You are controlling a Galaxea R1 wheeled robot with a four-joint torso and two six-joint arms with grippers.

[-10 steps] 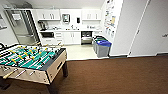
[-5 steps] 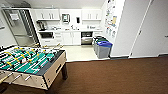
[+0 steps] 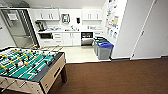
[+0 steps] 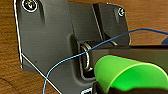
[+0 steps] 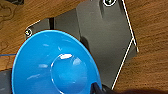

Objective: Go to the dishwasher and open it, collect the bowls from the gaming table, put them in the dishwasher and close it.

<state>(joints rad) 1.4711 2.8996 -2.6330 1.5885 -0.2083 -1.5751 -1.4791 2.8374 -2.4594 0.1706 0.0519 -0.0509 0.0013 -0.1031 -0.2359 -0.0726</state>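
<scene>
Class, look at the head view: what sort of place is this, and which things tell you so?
Most likely an office break room with a kitchenette. Signs: white cabinets over a counter at the back, a table-football table in front, and lidded waste bins beside the wall.

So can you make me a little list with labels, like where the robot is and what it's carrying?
place: brown floor, facing a white kitchenette
near robot: table-football table with a green field, on the picture's left
dishwasher: steel-fronted dishwasher under the counter, looks open
bins: grey bin with a blue lid beside the kitchen floor
left wrist view: green cup close to the camera, thin blue cable across it
right wrist view: bright blue bowl, seen from above
</scene>
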